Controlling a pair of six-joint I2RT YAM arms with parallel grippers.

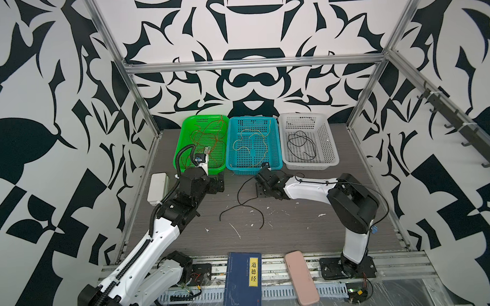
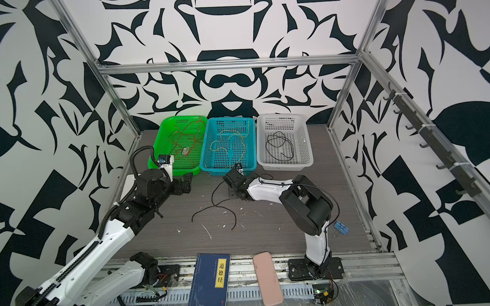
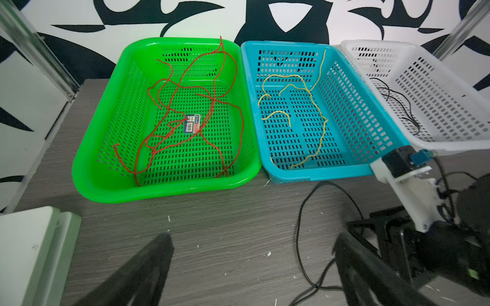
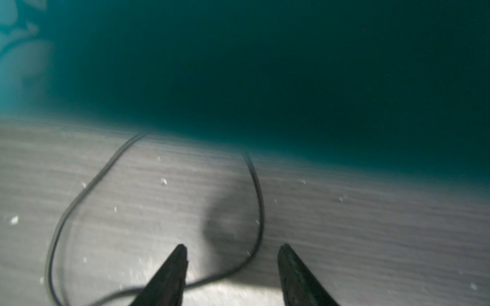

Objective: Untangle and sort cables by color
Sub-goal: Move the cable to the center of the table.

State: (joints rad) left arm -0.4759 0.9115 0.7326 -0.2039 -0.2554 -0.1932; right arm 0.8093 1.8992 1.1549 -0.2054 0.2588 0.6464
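Red cables (image 1: 207,138) curl inside the green basket (image 1: 182,158), also plain in the left wrist view (image 3: 185,111). Pale yellow cables (image 1: 252,142) lie in the blue basket (image 1: 229,148). One black cable (image 1: 301,143) is coiled in the white basket (image 1: 332,147). Another black cable (image 1: 241,205) sprawls on the table in front of the blue basket. My right gripper (image 4: 230,247) sits low over it, jaws apart, with the cable (image 4: 261,212) running between the fingers. My left gripper (image 3: 253,235) stands wide open by the green basket, holding nothing.
A white box (image 1: 157,187) sits at the table's left edge. A blue book (image 1: 242,282) and a pink case (image 1: 301,277) lie on the front rail. A blue clip (image 2: 341,228) is to the right of the right arm. White scraps dot the table.
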